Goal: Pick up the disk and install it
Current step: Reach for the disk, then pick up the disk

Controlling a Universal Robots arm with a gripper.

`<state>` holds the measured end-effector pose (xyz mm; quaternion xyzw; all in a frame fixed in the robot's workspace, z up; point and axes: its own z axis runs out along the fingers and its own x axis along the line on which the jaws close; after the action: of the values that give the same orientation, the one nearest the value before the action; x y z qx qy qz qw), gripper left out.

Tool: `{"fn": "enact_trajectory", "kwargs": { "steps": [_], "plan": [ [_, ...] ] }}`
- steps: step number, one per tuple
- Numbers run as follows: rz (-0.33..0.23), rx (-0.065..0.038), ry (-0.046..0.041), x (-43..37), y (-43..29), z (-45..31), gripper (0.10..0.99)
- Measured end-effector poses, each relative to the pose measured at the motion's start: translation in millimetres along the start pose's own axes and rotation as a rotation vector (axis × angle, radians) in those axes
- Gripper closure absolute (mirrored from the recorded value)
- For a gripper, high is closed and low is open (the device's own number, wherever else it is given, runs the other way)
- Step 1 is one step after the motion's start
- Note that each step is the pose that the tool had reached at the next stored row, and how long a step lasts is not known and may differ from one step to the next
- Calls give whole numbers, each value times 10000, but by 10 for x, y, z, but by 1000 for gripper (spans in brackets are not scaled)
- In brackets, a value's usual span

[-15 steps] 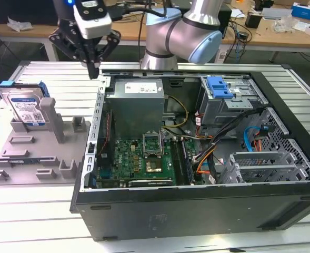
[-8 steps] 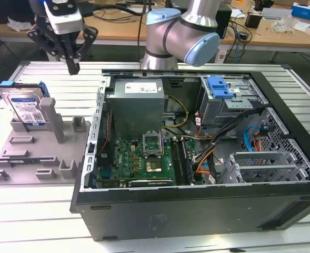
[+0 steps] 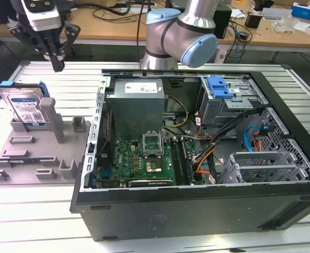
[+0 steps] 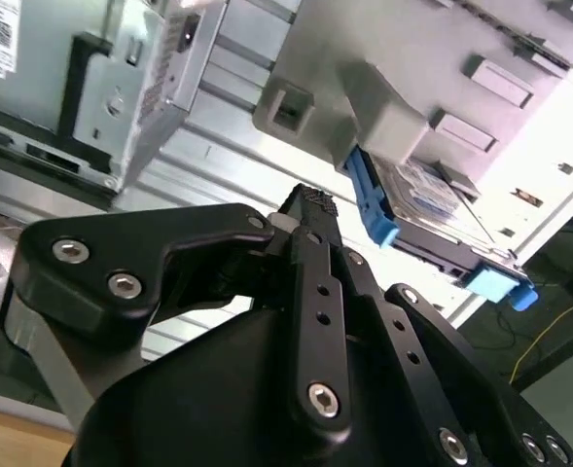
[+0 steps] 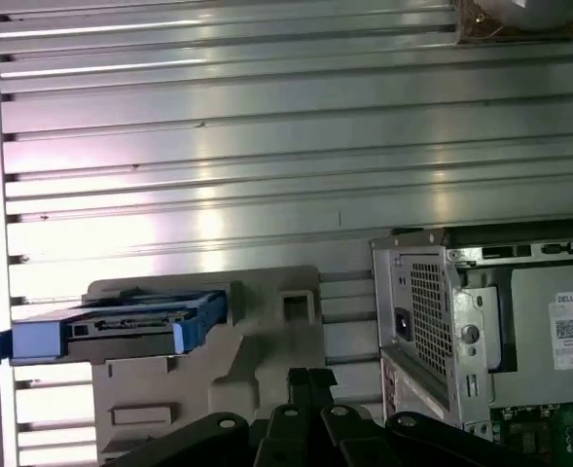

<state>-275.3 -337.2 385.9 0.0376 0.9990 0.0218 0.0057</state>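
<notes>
The disk (image 3: 26, 105) is a silver-grey drive with a white-and-blue label and a blue frame. It leans upright in a grey plastic holder (image 3: 49, 137) at the exterior view's left. Both wrist views also show the disk (image 4: 430, 195) (image 5: 121, 326) resting in that holder. My gripper (image 3: 57, 62) hangs in the air above the disk, slightly toward the exterior view's right, and touches nothing. Its black fingers (image 4: 310, 209) are pressed together, shut and holding nothing. The closed tips of my gripper (image 5: 305, 377) point down near the holder.
An open computer case (image 3: 197, 211) lies on the ribbed metal table (image 3: 33, 211), with a motherboard, cables and a grey power supply box (image 3: 139, 103) inside. A drive cage with a blue latch (image 3: 219, 87) sits at the case's far side. The arm's base (image 3: 160, 52) stands behind the case.
</notes>
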Motion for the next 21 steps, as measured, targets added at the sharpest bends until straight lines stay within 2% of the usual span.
{"fn": "enact_trajectory", "kwargs": {
  "steps": [1,8,11,14,21],
  "plan": [
    [-2,0,4,40,8,2,980],
    [3,6,79,512,130,29,980],
    [3,7,103,634,159,37,980],
    [4,9,126,725,182,41,980],
    [5,11,140,748,202,43,980]
  ]
}}
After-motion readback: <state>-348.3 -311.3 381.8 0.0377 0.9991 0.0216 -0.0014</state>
